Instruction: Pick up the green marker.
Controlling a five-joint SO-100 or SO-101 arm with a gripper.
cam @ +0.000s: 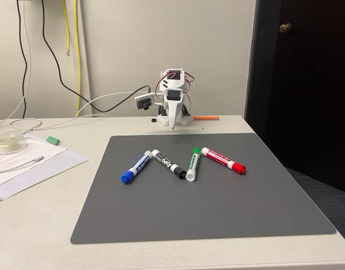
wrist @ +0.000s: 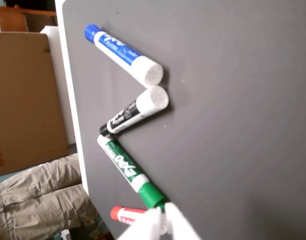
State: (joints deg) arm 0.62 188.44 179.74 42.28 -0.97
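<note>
The green marker (cam: 193, 163) lies on the grey mat (cam: 217, 208), its green cap pointing toward the arm and its white end toward the front. In the wrist view the green marker (wrist: 125, 167) runs diagonally, with its cap just above my fingertips (wrist: 143, 229). My gripper (cam: 171, 127) hangs at the back of the table, behind the mat, pointing down. Its jaws are together with nothing between them. The gripper (wrist: 162, 223) enters the wrist view from the bottom edge, right by the marker's cap.
A blue marker (cam: 135, 167), a black marker (cam: 168, 163) and a red marker (cam: 223, 160) lie in a zigzag beside the green one. A small green piece (cam: 53, 139), papers (cam: 31, 166) and a tape roll (cam: 6, 143) sit at left. An orange stick (cam: 206, 118) lies beside the arm's base.
</note>
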